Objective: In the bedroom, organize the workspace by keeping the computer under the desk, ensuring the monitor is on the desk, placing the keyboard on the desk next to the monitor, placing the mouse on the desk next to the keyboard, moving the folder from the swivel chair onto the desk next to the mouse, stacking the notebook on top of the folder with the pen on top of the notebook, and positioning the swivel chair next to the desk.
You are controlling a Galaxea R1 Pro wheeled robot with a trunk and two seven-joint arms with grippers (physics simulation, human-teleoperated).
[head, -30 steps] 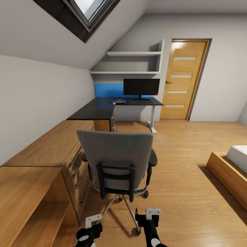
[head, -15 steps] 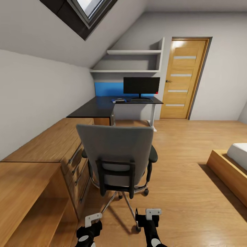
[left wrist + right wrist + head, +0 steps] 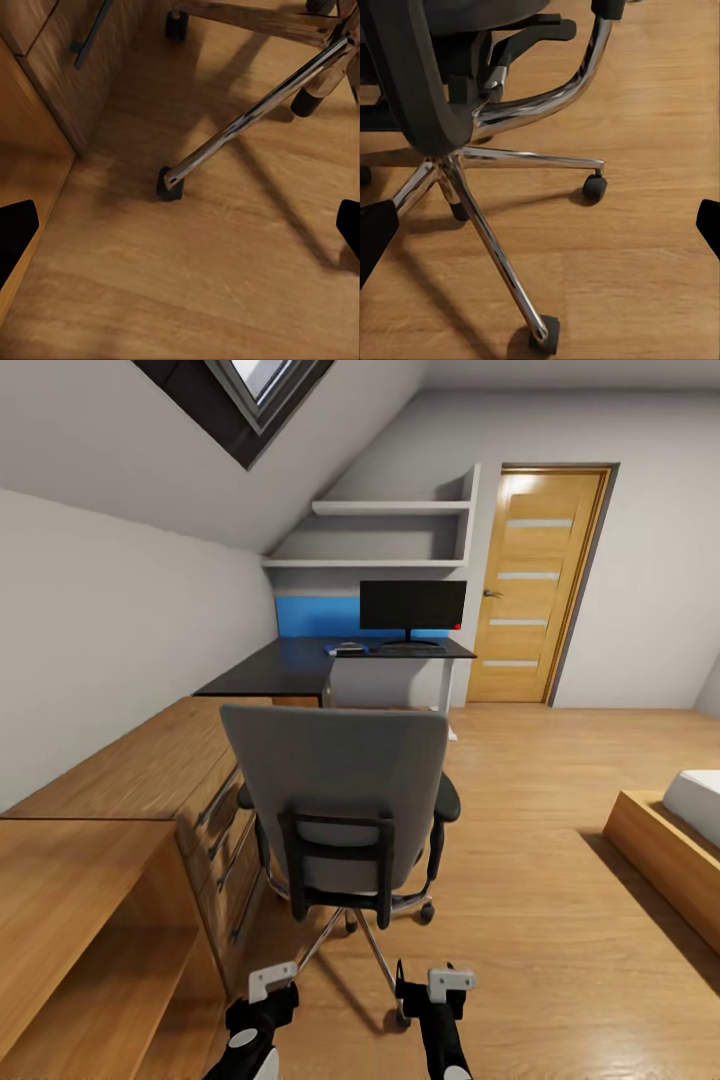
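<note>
Behind the chair, on the way to the desk.

The grey upholstered swivel chair (image 3: 340,810) with its metal star base stands just ahead, back turned, well short of the long matte black desk (image 3: 300,665), where the wide black monitor (image 3: 412,606) stands. The left gripper (image 3: 262,990) and right gripper (image 3: 440,988) hang low, both released and empty. The chair step seems in hand; next, close in and push it deskward.

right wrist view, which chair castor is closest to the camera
The castor at the end of the long chrome leg running toward the camera; the other castor sits farther off on the wood floor.
</note>
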